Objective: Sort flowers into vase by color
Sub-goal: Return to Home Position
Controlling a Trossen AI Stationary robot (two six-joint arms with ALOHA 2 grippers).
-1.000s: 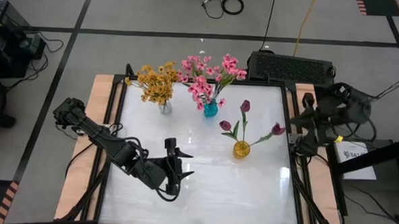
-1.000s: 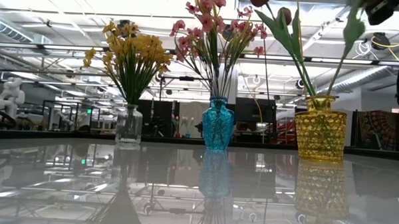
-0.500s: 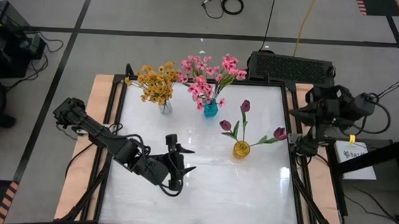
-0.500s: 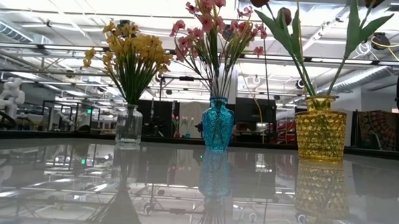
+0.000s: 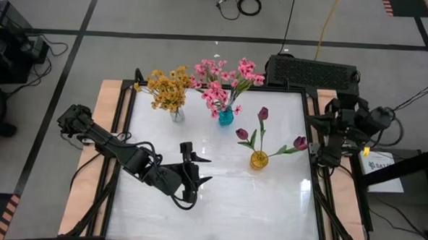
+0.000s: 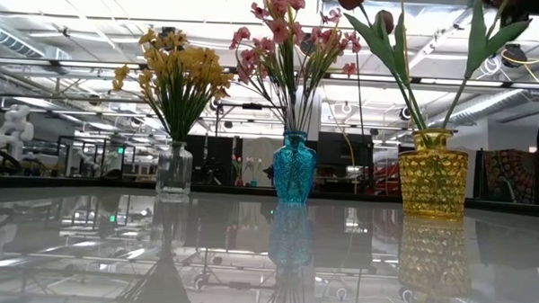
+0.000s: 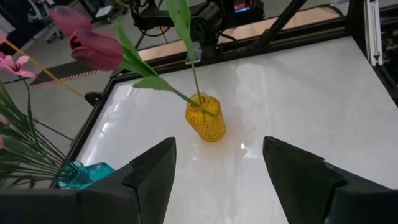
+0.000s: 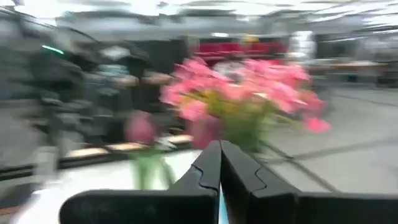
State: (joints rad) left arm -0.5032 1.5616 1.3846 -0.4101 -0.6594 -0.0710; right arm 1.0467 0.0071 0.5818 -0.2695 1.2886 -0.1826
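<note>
Bringing the right arm in toward the tulips, going by the layout: no loose stems anywhere on the counter (image 5: 224, 214), so calling the sorting itself done.

Got the yellow-orange sprays (image 5: 166, 89) in the clear glass vase (image 5: 176, 115), the pink sprays (image 5: 223, 80) in the blue vase (image 5: 226, 117), and three magenta tulips (image 5: 263, 113) in the yellow vase (image 5: 259, 160). All upright toward the far side of the counter, with the yellow vase a bit nearer and off to the right.

Seeing the left gripper (image 5: 204, 170) well up over the middle of the counter, jaws spread wide with nothing between them, aimed at the yellow vase and well apart from it. Seeing the right gripper (image 8: 220, 152) pinched shut on nothing, tucked up with the right arm (image 5: 351, 122) at the counter's right edge and facing the flowers.

Next up, probably: reaching the right gripper in to the right-leaning tulip.

Worth minding the right-leaning tulip (image 5: 298, 140), close to the right arm.

Beyond the far edge, just a black keyboard-like box (image 5: 314, 70) and floor cables (image 5: 249, 4), nowhere near either path.
</note>
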